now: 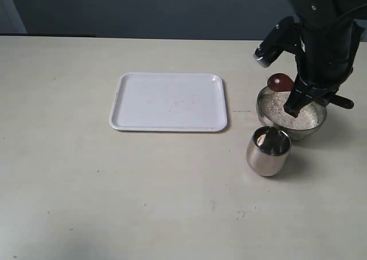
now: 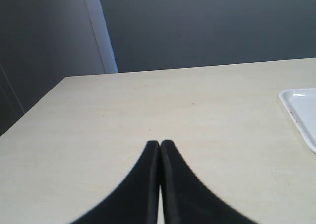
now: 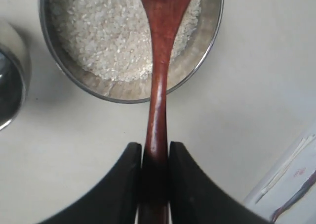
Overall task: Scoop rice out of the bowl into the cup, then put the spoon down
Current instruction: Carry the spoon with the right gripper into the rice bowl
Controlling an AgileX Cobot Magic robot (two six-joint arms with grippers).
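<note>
The slim red-brown wooden spoon is pinched by the right pincer over white rice in the shallow steel bowl, seemingly poised for scooping, with the rounded steel cup kept close at the bowl's seven o'clock.

You've got a white tray lying flat on the pale beige table, just off the middle toward 11 o'clock. It has rounded corners, a low raised rim and a few faint marks on its floor. Past the table's far edge at 12 o'clock there's a dark grey-blue wall, with a paler strip up at 10 o'clock. A few tiny dark specks dot the tabletop around 5 o'clock.
</note>
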